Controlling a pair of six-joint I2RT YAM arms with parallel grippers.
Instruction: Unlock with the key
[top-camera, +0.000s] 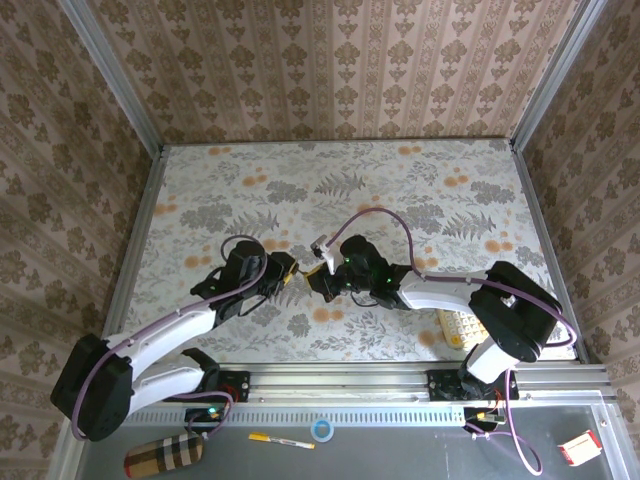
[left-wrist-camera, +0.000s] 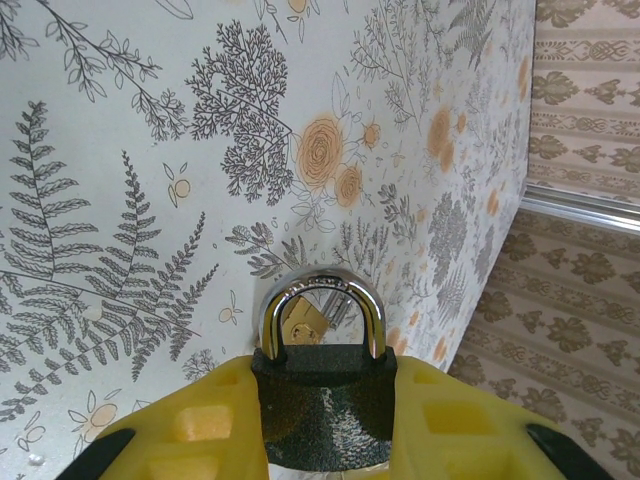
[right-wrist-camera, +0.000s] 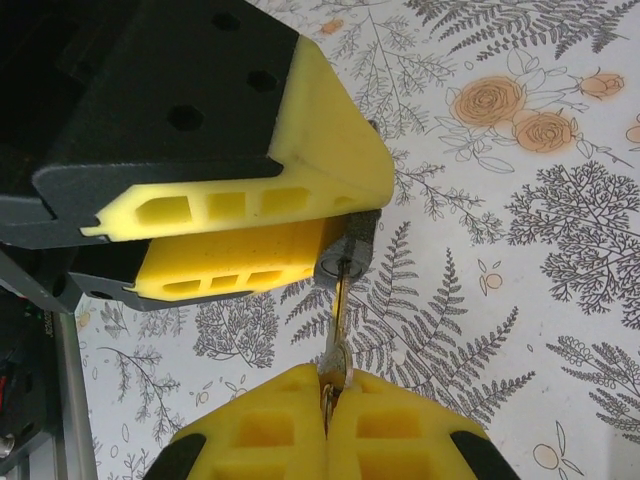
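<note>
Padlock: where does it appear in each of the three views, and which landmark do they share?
Top external: padlock near the centre, between left gripper and right gripper, mostly hidden.
Left wrist: bottom centre, clamped between yellow fingers, shackle upward.
Right wrist: centre, between those fingers' tips, key blade meeting it.
Shared landmark: the left gripper's yellow fingers.

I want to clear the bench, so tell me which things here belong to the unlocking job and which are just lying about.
In the job: padlock, held in the left pincer; key, pinched in the right pincer, its blade in the padlock.

Lying about: plaid roll, pen, tape ring, red-and-white box.
</note>
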